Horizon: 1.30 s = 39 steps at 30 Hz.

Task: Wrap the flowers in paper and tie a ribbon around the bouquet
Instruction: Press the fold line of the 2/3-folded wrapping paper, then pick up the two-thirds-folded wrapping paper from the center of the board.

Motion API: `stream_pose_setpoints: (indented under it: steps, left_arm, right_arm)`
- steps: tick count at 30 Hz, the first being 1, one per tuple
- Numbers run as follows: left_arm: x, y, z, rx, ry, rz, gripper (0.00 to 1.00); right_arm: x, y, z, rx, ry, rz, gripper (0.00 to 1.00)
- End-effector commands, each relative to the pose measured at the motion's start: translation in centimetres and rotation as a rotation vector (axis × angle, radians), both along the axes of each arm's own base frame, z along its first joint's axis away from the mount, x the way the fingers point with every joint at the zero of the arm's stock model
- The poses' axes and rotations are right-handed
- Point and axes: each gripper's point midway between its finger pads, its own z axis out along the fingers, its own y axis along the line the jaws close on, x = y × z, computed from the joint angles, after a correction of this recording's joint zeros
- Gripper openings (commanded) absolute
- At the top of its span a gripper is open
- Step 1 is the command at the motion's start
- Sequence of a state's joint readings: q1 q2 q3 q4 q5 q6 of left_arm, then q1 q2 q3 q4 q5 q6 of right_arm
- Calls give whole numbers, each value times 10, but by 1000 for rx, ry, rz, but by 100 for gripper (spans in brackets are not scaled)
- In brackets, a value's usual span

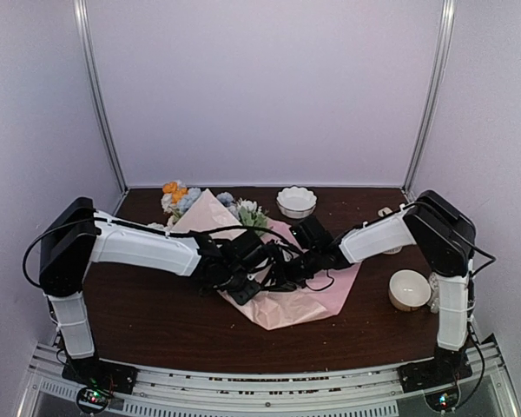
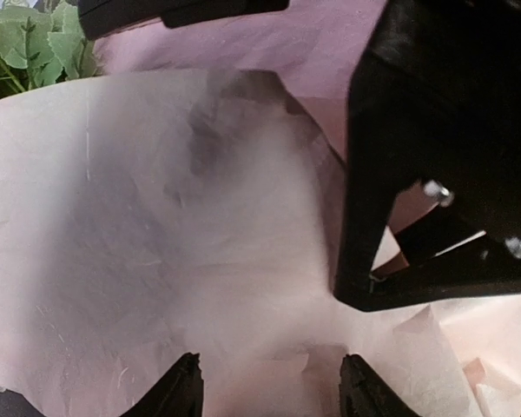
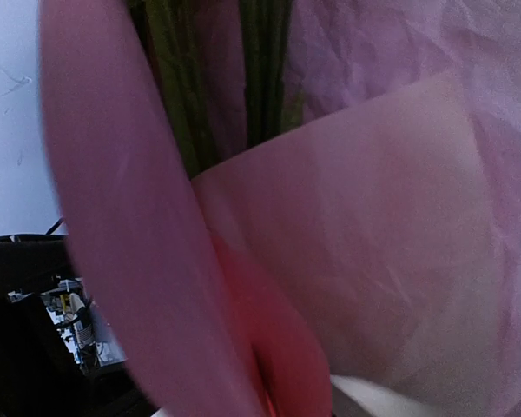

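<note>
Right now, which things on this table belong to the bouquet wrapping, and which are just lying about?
Part of the job:
- flowers
- pink paper, partly folded over the stems

Just lying about:
- scalloped white bowl, at the back
- round cream bowl, on the right

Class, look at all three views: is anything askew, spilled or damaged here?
Nothing looks spilled or broken. The paper lies creased and diagonal on the table, with one flap folded loosely over the stems of the flowers, whose blooms poke out at its far-left end.
</note>
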<state>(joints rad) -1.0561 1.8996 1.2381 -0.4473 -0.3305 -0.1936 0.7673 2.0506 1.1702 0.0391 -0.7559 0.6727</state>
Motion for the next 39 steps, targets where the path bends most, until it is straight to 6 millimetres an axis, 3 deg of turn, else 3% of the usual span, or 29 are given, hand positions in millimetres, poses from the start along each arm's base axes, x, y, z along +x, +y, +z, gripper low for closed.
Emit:
stream_pose_setpoints:
  steps: [1, 5, 11, 14, 16, 20, 22, 23, 25, 28, 30, 32, 33, 34, 35, 37, 39]
  left_arm:
    - [-12, -2, -29, 1, 77, -42, 57]
    - [-26, 5, -41, -22, 121, -54, 58]
    - [-28, 2, -46, -24, 125, -90, 58]
    - [-29, 0, -44, -27, 123, -103, 59]
    - [-29, 2, -44, -27, 119, -102, 61]
    - [-29, 7, -43, -26, 107, -96, 65]
    - [-29, 9, -43, -23, 104, -91, 67]
    - [-28, 9, -42, -21, 102, -88, 68]
    - [-28, 10, -42, -13, 101, -83, 69]
    - [-26, 9, -40, -9, 97, -80, 71]
    - [-26, 8, -38, -9, 95, -83, 73]
    - [-26, 7, -38, -8, 96, -90, 74]
    - [-25, 7, -38, -5, 94, -91, 75]
    - [-25, 8, -38, -1, 92, -93, 75]
    - [-25, 8, -39, 3, 91, -94, 76]
    - [-25, 8, -39, 9, 90, -104, 77]
    - [-25, 7, -38, 14, 90, -120, 78]
  right_arm:
    - [19, -11, 18, -2, -78, -92, 15]
    - [44, -44, 37, -43, -166, -220, 23]
    - [69, -87, 56, -89, -236, -358, 26]
    - [83, -127, 81, -225, -395, -450, 34]
    - [93, -166, 114, -421, -586, -509, 39]
    - [111, -237, 213, -776, -972, -620, 55]
    - [113, -262, 258, -902, -1118, -686, 65]
    - [113, -270, 279, -931, -1183, -722, 73]
    - [110, -278, 310, -926, -1288, -781, 96]
    - [100, -291, 340, -705, -1298, -1034, 100]
    - [94, -256, 329, -529, -1275, -840, 100]
    - [82, -228, 304, -412, -1158, -682, 98]
    - [77, -218, 289, -361, -1060, -647, 91]
    - [70, -211, 268, -332, -923, -642, 78]
    - [64, -208, 243, -338, -782, -641, 72]
    - [42, -205, 192, -388, -525, -625, 68]
    - [14, -190, 154, -369, -382, -575, 68]
